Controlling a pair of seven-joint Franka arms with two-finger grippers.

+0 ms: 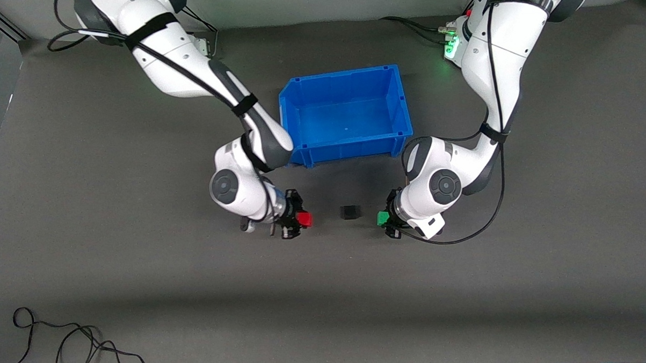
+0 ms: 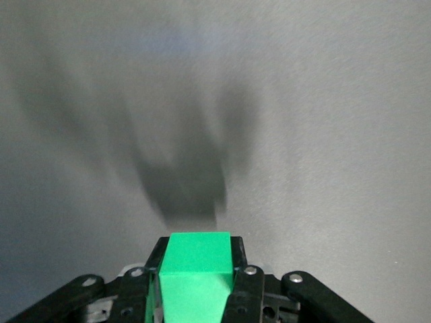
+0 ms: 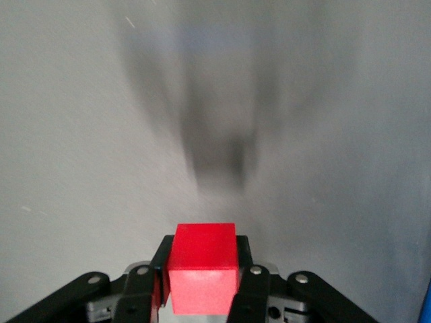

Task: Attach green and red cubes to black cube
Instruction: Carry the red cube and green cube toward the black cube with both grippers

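While black cube [image 1: 350, 212] sits between, right gripper [image 1: 297, 220] clamps red cube [image 1: 304, 220], left gripper [image 1: 387, 219] clamps green cube [image 1: 382, 218]

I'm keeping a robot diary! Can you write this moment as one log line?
left tool: shut on green cube | right tool: shut on red cube | black cube: on table between them, untouched

The cube [image 1: 350, 211] lies nearer the camera than the bin [image 1: 348, 143], apart.
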